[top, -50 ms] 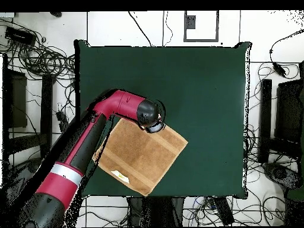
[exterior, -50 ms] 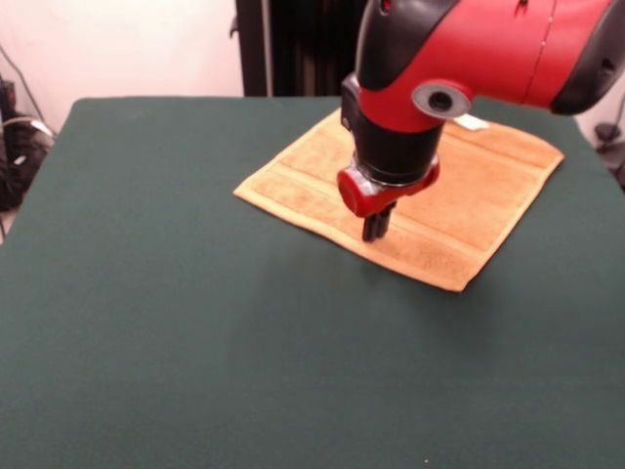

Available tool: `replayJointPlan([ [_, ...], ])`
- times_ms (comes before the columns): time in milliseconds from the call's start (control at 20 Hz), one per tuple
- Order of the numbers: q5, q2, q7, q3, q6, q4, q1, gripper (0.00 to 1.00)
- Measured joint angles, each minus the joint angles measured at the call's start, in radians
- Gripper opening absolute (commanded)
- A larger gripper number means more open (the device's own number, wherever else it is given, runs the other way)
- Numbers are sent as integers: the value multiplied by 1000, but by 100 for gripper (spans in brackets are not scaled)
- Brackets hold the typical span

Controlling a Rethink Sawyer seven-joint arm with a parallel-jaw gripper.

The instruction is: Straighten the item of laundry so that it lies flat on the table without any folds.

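The orange-tan towel (exterior, -50 ms: 439, 200) lies spread on the dark green table (exterior, -50 ms: 176, 322), turned like a diamond, with woven bands near two edges and a small white label (exterior, -50 ms: 472, 122) at its far side. No fold shows in it. In the overhead view the towel (top, -50 ms: 142, 155) sits near the table's lower left, the arm covering its upper left part. My gripper (exterior, -50 ms: 376, 230) hangs over the towel's near edge, fingers close together, nothing visibly held. From above only the wrist (top, -50 ms: 151, 119) over the towel's upper edge shows.
The green table (top, -50 ms: 202, 89) stretches wide beyond the towel on the near and left sides of the front view. Cables and dark stands crowd the floor around the table (top, -50 ms: 35, 59). The red arm (top, -50 ms: 77, 160) crosses the table's lower left edge.
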Motion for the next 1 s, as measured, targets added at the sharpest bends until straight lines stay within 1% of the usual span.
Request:
replayJointPlan([
  [600, 2, 25, 3, -4, -17, -4, -3, 0],
  [1000, 4, 49, 3, -37, -20, -26, -8, 0],
])
